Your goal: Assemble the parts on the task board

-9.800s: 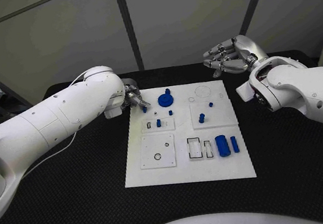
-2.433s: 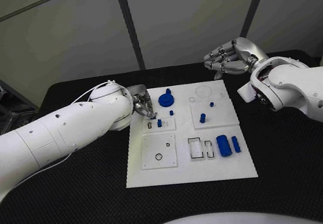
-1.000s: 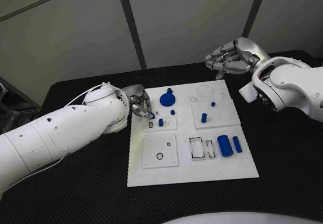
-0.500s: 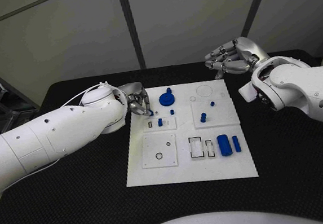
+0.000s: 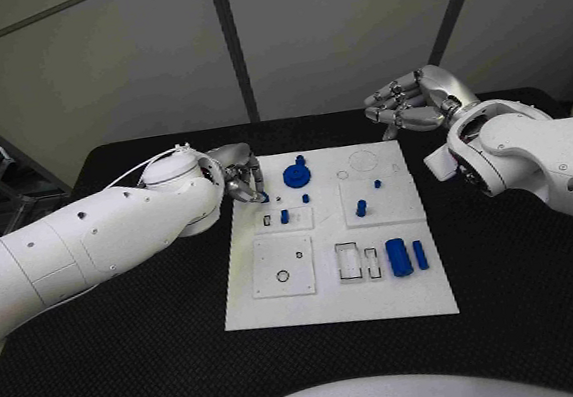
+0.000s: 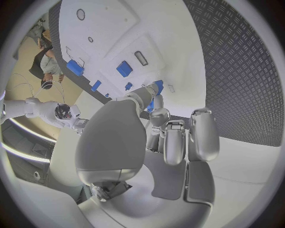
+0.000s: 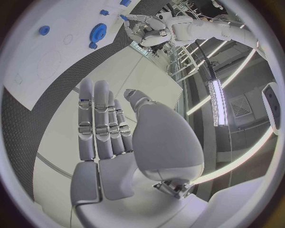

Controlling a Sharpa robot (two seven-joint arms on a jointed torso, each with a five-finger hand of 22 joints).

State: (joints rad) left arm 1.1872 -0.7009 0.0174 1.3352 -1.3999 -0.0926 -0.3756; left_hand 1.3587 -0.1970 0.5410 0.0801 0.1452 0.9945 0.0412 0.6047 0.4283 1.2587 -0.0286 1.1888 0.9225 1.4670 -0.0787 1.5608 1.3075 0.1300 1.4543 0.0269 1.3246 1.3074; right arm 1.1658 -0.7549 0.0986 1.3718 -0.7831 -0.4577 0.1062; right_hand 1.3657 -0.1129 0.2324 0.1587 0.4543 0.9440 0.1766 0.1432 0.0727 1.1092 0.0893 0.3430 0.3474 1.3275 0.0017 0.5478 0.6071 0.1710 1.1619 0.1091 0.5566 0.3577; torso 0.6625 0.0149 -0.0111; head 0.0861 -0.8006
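Your left hand [image 5: 242, 183] pinches a small blue part [image 5: 260, 198], axis unclear, over the task board [image 5: 339, 307]; right hand [image 5: 411, 101] holds nothing, fingers half-curled and apart.

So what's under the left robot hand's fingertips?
The left robot hand pinches a small blue part over the task board's far left corner. The board surface directly beneath is covered.
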